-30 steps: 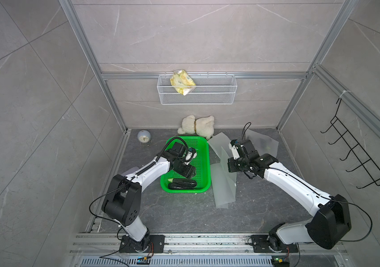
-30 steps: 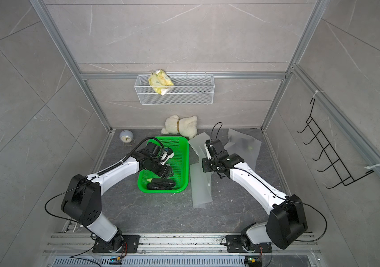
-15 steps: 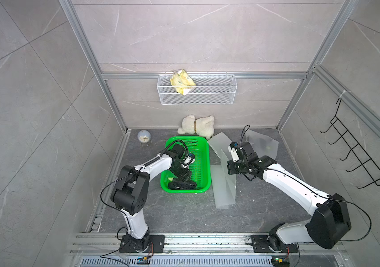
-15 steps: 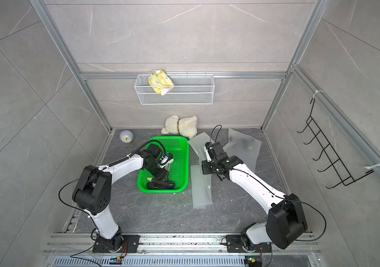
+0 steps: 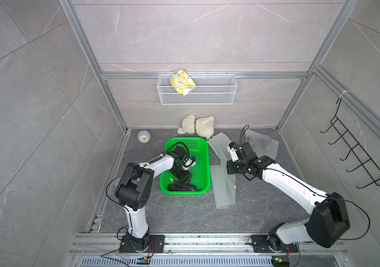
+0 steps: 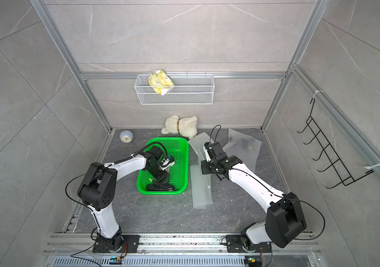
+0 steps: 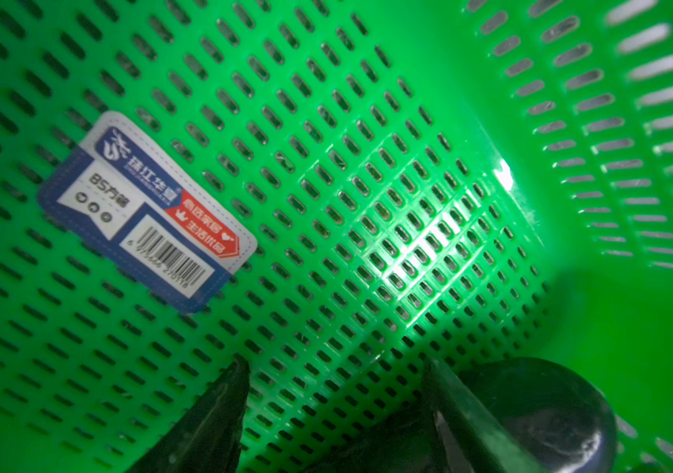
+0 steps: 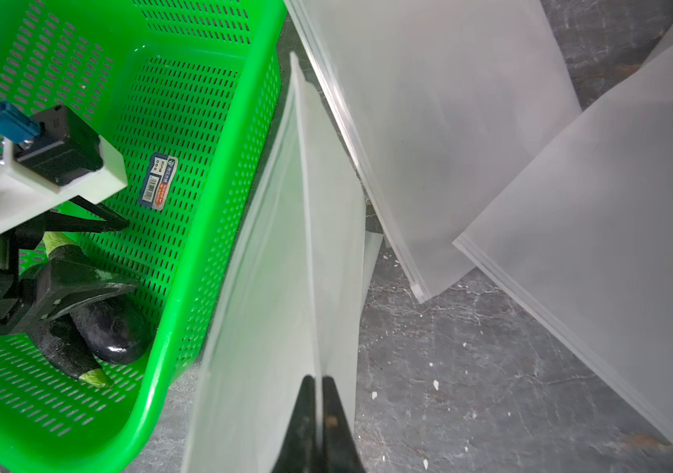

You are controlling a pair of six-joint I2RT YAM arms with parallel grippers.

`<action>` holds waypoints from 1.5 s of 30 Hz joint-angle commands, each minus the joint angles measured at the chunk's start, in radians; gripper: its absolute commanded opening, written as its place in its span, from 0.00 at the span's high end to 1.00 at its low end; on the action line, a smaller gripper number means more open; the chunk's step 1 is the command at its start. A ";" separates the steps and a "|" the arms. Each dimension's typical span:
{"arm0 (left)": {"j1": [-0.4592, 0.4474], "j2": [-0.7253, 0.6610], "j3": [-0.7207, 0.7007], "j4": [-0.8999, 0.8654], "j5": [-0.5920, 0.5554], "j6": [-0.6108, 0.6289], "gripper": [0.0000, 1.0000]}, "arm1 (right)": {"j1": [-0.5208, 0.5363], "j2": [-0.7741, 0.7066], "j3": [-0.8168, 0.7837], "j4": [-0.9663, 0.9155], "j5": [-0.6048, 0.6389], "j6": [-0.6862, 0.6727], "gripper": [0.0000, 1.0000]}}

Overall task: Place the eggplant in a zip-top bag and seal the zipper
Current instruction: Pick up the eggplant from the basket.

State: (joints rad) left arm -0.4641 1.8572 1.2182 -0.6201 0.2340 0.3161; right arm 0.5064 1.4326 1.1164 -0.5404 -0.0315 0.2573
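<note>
Left gripper (image 7: 334, 364) fingers wide, eggplant (image 7: 551, 409) off-centre: straddle it squarely before closing. Right gripper (image 8: 318, 383) fingers pinch the zip-top bag (image 8: 277, 286).

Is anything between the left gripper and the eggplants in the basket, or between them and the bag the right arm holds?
Nothing visible separates the open left gripper from the eggplants; one finger lies over them. Toward the zip-top bag pinched by the right gripper, the side wall of the green basket stands in between.
</note>
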 commanded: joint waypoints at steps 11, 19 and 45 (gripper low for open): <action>0.004 -0.117 0.044 -0.129 0.012 -0.013 0.30 | 0.004 -0.008 -0.016 0.031 -0.015 -0.021 1.00; 0.002 -0.149 -0.019 -0.086 -0.104 0.005 0.29 | 0.004 0.002 -0.024 0.054 -0.035 -0.022 1.00; 0.013 0.040 0.112 -0.112 0.167 0.632 0.32 | -0.016 -0.036 -0.077 0.089 -0.077 -0.020 1.00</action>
State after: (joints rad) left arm -0.4553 1.8709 1.2812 -0.6758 0.3496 0.8799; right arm 0.4923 1.4185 1.0508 -0.4656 -0.0879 0.2459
